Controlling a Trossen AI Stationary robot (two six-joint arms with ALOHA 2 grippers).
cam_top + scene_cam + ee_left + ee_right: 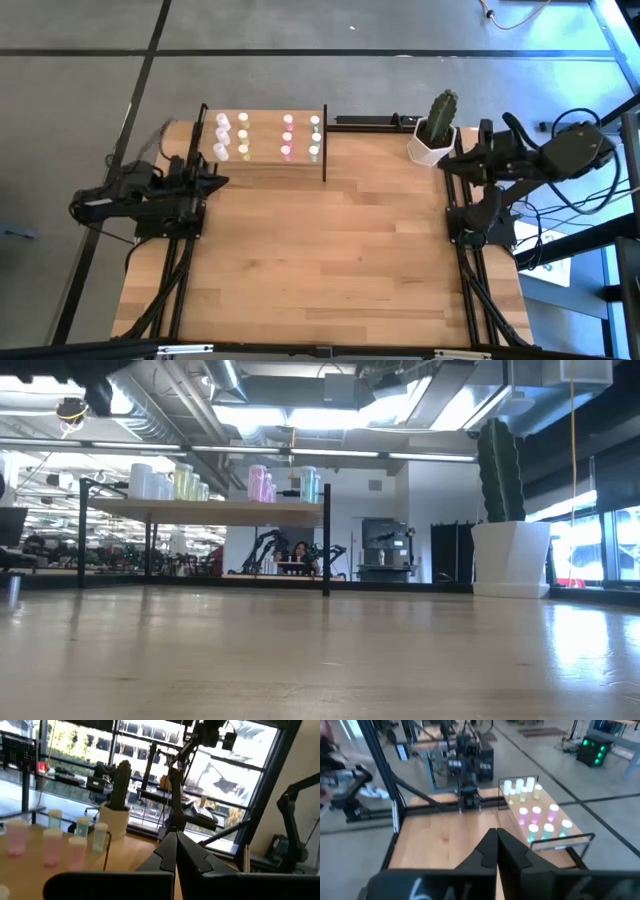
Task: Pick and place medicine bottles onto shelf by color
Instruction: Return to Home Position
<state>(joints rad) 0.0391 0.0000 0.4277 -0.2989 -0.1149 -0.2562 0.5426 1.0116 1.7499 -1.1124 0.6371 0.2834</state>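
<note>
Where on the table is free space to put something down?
The wide tabletop in front of the shelf, between the left gripper and the right gripper, is bare. A smaller bare patch lies between shelf and cactus pot. The shelf itself is crowded with medicine bottles.

From above, the medicine bottles [243,137] on the shelf [266,158] stand clearly apart, so I can count them and tell white from pale yellow. Looking level across the table, the front bottles cover those behind. The left wrist camera shows them slightly soft but distinct.
</note>
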